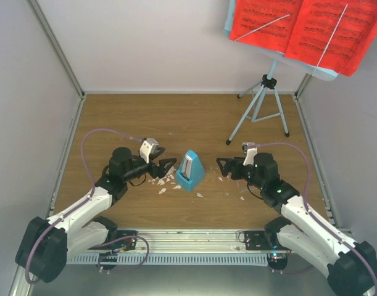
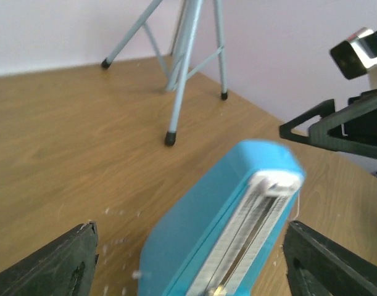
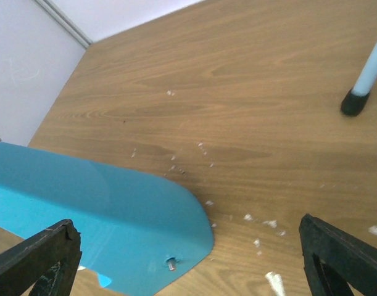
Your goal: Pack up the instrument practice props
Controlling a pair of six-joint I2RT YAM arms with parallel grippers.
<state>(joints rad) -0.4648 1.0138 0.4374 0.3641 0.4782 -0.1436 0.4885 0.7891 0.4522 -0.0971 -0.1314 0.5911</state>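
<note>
The small blue box (image 1: 190,171) stands upright mid-table, its white slotted face towards the left arm. My left gripper (image 1: 168,169) is open just left of it; in the left wrist view the box (image 2: 219,222) sits between the spread fingers (image 2: 65,265) without touching them. My right gripper (image 1: 222,168) is open a little right of the box, whose plain blue back (image 3: 102,209) fills that view's lower left. The pale-blue music stand (image 1: 263,102) stands at the back right on tripod legs and carries the red sheet-music pages (image 1: 305,28). I cannot make out a clear triangular piece.
Small white scraps (image 1: 163,190) lie on the wooden table (image 1: 139,117) around the box. White walls and metal frame posts (image 1: 55,52) close in the table's sides. A tripod foot (image 3: 355,102) stands ahead of the right gripper; the tripod legs (image 2: 182,68) stand beyond the box.
</note>
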